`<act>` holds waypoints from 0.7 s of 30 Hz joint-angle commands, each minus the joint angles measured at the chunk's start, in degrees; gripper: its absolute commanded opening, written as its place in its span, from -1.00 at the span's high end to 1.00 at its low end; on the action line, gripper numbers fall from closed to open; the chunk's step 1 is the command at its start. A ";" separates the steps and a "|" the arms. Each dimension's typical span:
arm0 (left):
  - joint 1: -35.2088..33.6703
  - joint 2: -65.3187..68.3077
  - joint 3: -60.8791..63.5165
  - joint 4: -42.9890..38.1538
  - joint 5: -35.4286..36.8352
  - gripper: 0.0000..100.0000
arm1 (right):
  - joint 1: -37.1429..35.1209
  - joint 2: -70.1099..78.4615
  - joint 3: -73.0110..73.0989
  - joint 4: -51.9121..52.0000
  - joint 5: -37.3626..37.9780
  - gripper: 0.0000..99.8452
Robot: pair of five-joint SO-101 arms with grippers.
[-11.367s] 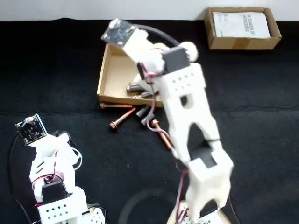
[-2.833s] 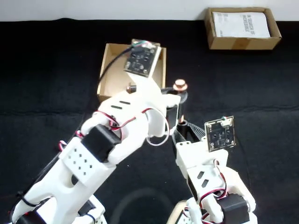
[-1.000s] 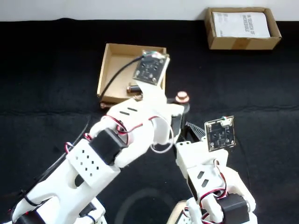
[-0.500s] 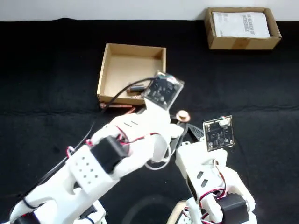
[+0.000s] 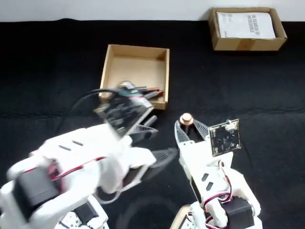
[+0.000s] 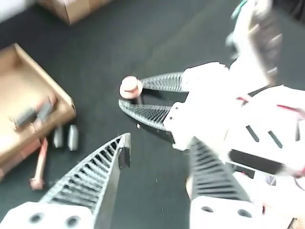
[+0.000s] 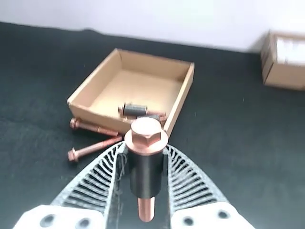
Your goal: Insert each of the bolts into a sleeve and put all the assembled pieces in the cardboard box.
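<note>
**Right gripper holds sleeved bolt; left gripper open beside it**

The right gripper (image 7: 144, 160) is clamped on a black sleeve (image 7: 143, 177) with a copper bolt (image 7: 145, 135) through it. The piece stands upright, with the hex head above the fingers and the shank tip poking out below the sleeve. In the high view this gripper (image 5: 187, 130) sits above the black table (image 5: 248, 90), near the front right corner of the cardboard box (image 5: 106, 76) but apart from it.

The left gripper (image 6: 159, 143) has its fingers spread wide with nothing between them. It points at the right gripper and is just short of it.

Inside the box, against the front wall, lie what look like two assembled pieces (image 7: 136, 109), though the count is hard to settle. Outside that wall, two loose bolts (image 7: 93, 128) rest on the table, with two bare sleeves (image 6: 65, 137) just beside them.

A second box (image 5: 248, 28) holding paper sits at the far right corner.
</note>
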 commanded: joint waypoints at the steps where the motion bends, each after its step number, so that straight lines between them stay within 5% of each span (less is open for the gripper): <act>1: 0.22 -1.71 -8.22 0.35 -2.73 0.99 | 0.75 5.14 -2.24 -3.56 3.25 0.98; 4: -2.42 -2.95 -12.09 0.62 -5.54 0.96 | 0.75 14.81 -11.30 -4.00 3.43 0.98; 11: -24.31 -8.75 -13.23 0.26 -8.09 0.98 | 0.48 44.35 -40.92 -3.82 4.40 0.98; 21: -44.35 -26.33 5.23 0.18 -8.62 0.98 | -2.33 79.25 -65.71 -3.82 21.27 0.98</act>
